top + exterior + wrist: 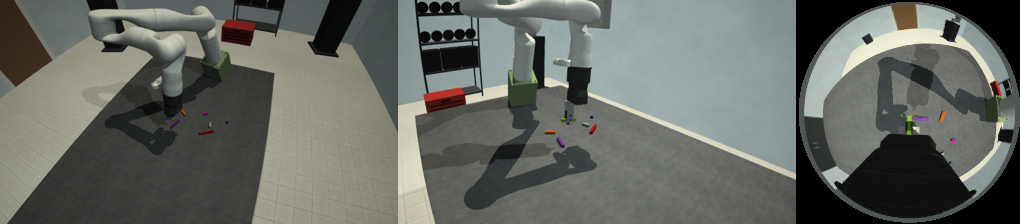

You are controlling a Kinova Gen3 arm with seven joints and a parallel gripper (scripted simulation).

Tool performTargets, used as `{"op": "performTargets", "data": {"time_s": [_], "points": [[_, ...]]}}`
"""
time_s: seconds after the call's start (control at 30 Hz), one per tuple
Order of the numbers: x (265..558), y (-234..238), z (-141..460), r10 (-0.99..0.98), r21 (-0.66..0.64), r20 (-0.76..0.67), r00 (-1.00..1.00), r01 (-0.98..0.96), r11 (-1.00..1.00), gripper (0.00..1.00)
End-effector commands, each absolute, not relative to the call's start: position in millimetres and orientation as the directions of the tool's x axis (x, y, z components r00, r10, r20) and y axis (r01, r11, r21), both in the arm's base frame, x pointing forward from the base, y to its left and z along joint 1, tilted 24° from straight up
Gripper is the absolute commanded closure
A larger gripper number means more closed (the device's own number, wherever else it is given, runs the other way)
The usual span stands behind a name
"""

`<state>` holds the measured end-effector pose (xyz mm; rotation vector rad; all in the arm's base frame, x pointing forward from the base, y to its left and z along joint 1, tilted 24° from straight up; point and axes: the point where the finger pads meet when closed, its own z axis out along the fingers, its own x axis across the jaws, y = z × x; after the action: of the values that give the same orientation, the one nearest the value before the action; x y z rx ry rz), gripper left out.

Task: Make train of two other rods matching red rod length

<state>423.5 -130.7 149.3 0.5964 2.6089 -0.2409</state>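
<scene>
arm (149,34) white | gripper (568,119) black | held rod (568,119) lime | rods: orange (183,112), purple (174,124), magenta (205,114), red (206,132), blue (227,122), apparently grey (209,124) | bench (155,186) dark grey
</scene>
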Motion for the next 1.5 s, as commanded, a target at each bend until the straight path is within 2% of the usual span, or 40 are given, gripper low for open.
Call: {"op": "performTargets", "data": {"time_s": [0.0, 0.17, 0.23, 0.33, 0.73, 1.47], "points": [[414.3, -105.2, 140.4, 0.249, -0.116, -0.443, -0.861, 0.330, 0.937, 0.76], [393.4, -82.9, 126.7, 0.050, -0.192, -0.391, -0.919, 0.135, 0.972, 0.76], [393.4, -82.9, 126.7, 0.050, -0.192, -0.391, -0.919, 0.135, 0.972, 0.76], [382.5, -72.2, 120.4, -0.059, -0.227, -0.361, -0.931, 0.026, 0.973, 0.76], [350.3, -43.6, 105.2, -0.388, -0.311, -0.262, -0.883, -0.304, 0.901, 0.76], [329.5, -27.0, 97.6, -0.594, -0.349, -0.194, -0.781, -0.511, 0.786, 0.76]]}}
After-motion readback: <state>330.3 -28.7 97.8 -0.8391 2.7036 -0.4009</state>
